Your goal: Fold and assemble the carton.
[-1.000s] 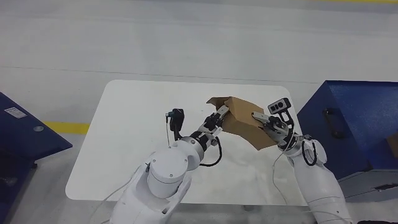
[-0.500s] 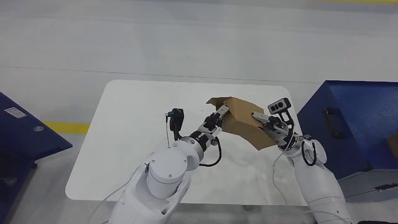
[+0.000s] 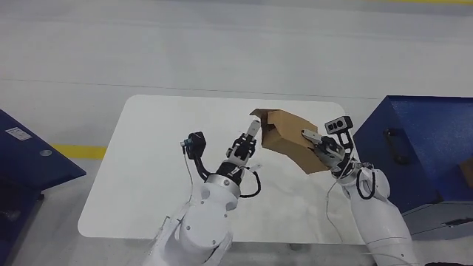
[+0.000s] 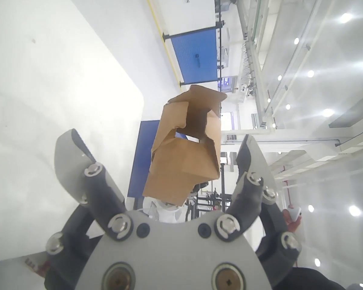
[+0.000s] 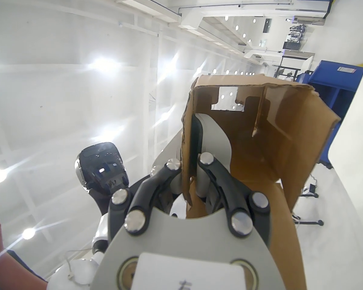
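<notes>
Top view, carton: the carton [image 3: 290, 139] is hanging tilted above the far right part of the table [image 3: 148, 155], apparently lifted off it, between the two grippers.
Right gripper: the right gripper [image 5: 187, 152] is pinching one side wall at the carton's open end, with one finger sitting inside the box and the other pressing from outside, closed hard on the cardboard.
Left gripper: the left gripper [image 4: 157, 137] is sitting with its fingers spread wide and gripping nothing, just short of the carton's other end.
Flaps: the flaps [image 4: 181, 116] at that end are standing half folded, leaving a gap showing through.
Slip risk: one thin wall is carrying the whole box, so a push from the left gripper is likely to be twisting it in the pinch or bending that wall.
Flap risk: the half-folded flaps are looking springy; a push landing off centre could be catching an edge and buckling it outward rather than tucking it in.
Drop risk: the box is hanging near the table's right edge, so a lost grip could be sending it off toward the blue bin [image 3: 421, 140].
Around: a second blue bin [image 3: 29, 159] is standing well apart on the left.
In the way: the carton's own loose flaps are standing between the open fingers and the box opening.
</notes>
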`<state>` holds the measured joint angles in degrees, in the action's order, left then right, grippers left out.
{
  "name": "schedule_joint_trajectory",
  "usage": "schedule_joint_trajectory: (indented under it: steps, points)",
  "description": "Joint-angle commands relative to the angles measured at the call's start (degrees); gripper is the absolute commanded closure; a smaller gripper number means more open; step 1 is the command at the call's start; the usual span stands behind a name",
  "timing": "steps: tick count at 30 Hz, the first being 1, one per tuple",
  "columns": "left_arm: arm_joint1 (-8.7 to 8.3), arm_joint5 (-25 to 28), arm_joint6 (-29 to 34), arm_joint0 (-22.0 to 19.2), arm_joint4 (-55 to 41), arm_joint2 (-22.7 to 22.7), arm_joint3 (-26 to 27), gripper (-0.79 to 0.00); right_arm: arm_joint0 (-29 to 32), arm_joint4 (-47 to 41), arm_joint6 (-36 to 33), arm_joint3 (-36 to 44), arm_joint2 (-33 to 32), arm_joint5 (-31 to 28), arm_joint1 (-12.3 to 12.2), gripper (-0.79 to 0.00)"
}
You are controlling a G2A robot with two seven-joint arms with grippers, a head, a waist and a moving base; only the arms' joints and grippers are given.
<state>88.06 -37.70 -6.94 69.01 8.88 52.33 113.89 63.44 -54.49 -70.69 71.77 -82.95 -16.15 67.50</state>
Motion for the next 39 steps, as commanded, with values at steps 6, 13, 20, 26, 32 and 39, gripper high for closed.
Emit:
schedule_joint_trajectory:
  steps: [6,13,20,26,32,39]
  points:
    - [0.51,0.79,-4.13,-2.17,10.51,-3.40,-3.45,-0.539,0.37,-0.42,-1.98,0.94,1.02,-0.72,0.22,0.000]
    - [1.52,0.66,-4.64,-3.29,11.72,-4.82,-3.65,-0.406,0.19,-0.09,-2.36,0.10,0.59,-0.41,0.11,0.000]
    - [2.15,2.49,-4.54,-3.49,12.83,-4.99,-4.88,-0.376,-0.09,-0.36,-2.78,-0.79,0.71,-0.02,0.15,0.000]
    - [2.61,3.46,-7.03,-3.62,18.71,-6.54,-7.55,-0.382,-0.06,-1.01,-3.24,-0.86,0.76,0.24,0.20,0.000]
    - [3.35,3.80,-8.16,-3.17,20.40,-7.38,-9.14,-0.354,-0.19,-1.27,-3.55,-0.97,0.89,0.41,0.26,0.000]
    - [4.12,3.73,-7.57,-2.94,21.29,-7.59,-9.97,-0.329,-0.09,-1.32,-3.77,-0.76,1.11,0.53,0.32,0.000]
